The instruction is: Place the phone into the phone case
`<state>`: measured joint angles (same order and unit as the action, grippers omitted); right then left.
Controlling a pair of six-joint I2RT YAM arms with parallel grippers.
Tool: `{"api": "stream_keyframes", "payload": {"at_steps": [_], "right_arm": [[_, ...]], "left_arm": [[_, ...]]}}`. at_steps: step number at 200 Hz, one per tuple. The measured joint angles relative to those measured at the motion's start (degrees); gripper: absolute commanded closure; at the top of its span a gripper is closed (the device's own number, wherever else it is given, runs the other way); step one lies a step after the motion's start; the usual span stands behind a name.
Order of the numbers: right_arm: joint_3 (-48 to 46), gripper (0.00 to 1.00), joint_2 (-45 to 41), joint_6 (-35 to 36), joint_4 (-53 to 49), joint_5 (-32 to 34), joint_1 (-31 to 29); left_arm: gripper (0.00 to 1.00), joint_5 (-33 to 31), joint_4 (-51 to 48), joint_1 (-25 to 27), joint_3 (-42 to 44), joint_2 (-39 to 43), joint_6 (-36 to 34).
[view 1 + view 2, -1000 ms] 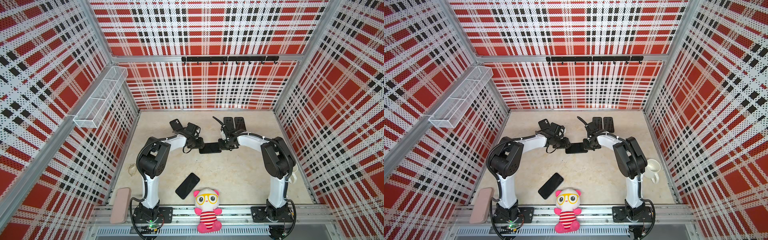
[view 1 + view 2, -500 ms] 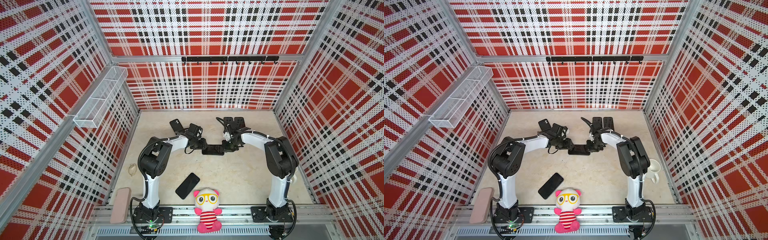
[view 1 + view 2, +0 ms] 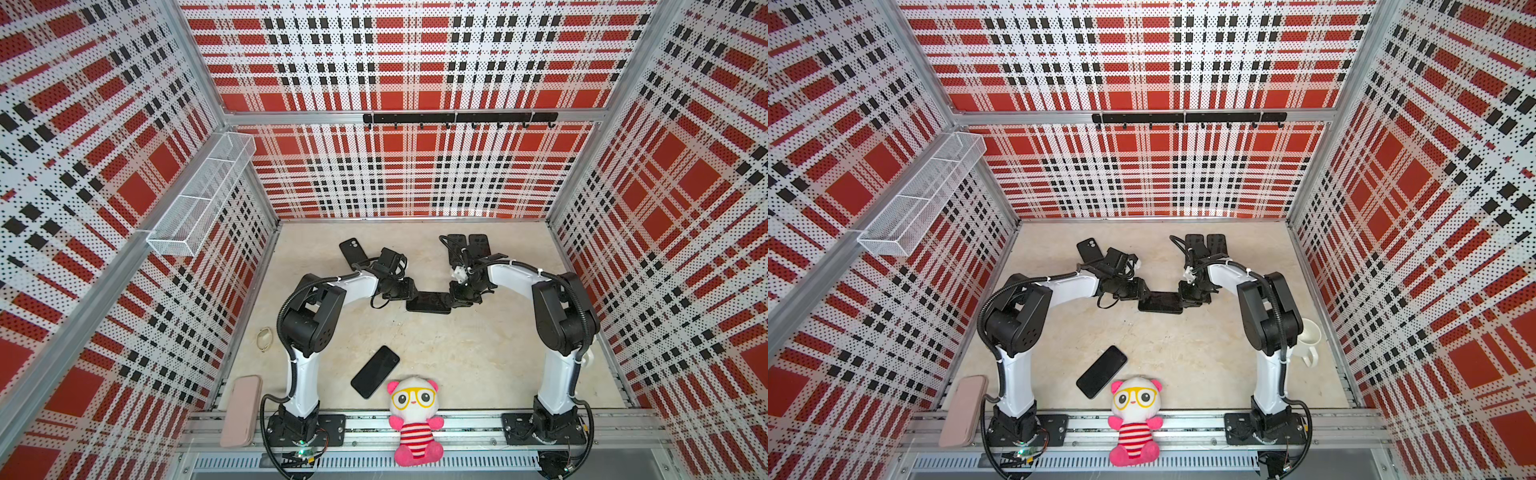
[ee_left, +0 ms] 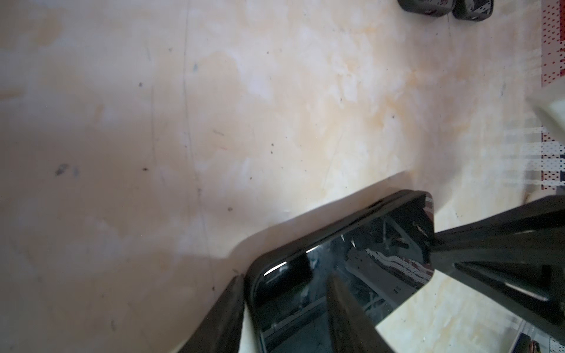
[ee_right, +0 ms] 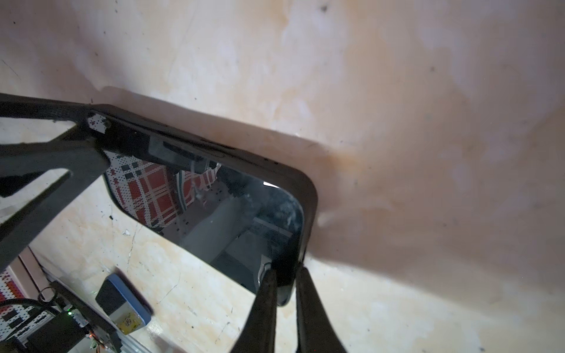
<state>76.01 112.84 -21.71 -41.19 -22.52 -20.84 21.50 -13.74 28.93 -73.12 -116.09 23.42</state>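
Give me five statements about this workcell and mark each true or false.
1. The left end effector and right end effector meet the middle phone from opposite ends. True.
2. The right end effector stands wide open, clear of that phone. False: its fingers pinch the rim at one corner.
3. A second phone lies beside the plush toy. True.
4. The white mug stands between the two arms. False: it stands outside the right arm, near the wall.
5. The pink case lies by the left arm's base. True.
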Motion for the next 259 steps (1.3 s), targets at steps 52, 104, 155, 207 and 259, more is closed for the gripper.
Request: {"api": "stream_keyframes", "payload": {"at_steps": [52, 104, 155, 207, 259], "right_arm": [[-2.7, 0.89, 0.1, -2.6, 2.3, 1.4, -1.0], [-5.4, 0.9, -0.5, -5.8, 6.1, 2.8, -1.8], [-6.6, 0.91, -0.5, -6.9, 7.9, 3.7, -2.1], [-6.6, 0.87, -0.9, -6.7, 7.8, 4.8, -2.3], [-3.2, 0.77, -2.6, -3.3, 3.7, 5.8, -2.2]], "left_arm": [[0.55, 0.0, 0.3, 0.0, 0.2, 0.0, 1.0], [0.55, -0.1, 0.6, 0.0, 0.3, 0.0, 1.8], [0.55, -0.3, 0.8, 0.0, 0.4, 0.0, 2.1], [0.55, -0.8, 0.8, 0.0, 0.4, 0.0, 1.6], [0.48, -1.0, -2.6, 0.2, -1.0, 0.1, -1.9]]}}
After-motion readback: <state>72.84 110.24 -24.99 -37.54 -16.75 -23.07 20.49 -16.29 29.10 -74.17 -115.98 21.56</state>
